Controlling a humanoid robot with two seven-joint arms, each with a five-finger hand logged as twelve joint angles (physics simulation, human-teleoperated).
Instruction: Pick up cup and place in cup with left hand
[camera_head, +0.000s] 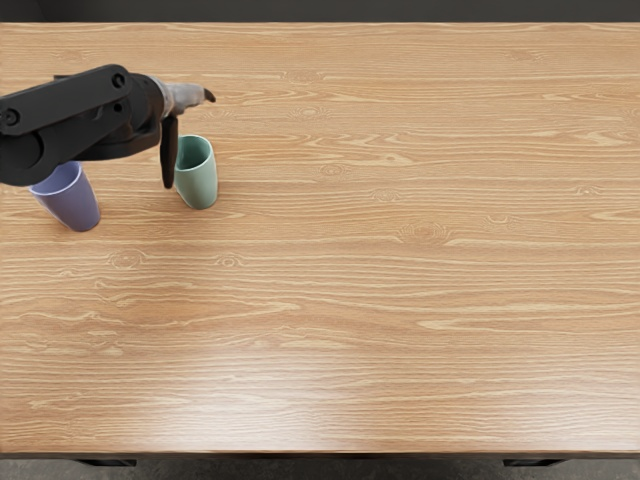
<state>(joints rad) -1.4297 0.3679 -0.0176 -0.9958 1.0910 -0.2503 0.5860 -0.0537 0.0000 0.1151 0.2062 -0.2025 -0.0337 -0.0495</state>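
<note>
My left hand (188, 125) reaches in from the left edge, over the upper left of the table. One grey finger with a dark tip points right, while a dark finger hangs down; they are spread apart, with nothing visibly held. The green cup (199, 180) stands upright with its opening up, just right of the hanging finger, which overlaps its left rim; contact cannot be told. Left of it, the purple cup (75, 204) stands with its opening up, its rear rim partly hidden beneath the arm.
The wooden table (400, 300) fills most of the view, its front edge running along the bottom. The dark left arm covers part of the table's upper left.
</note>
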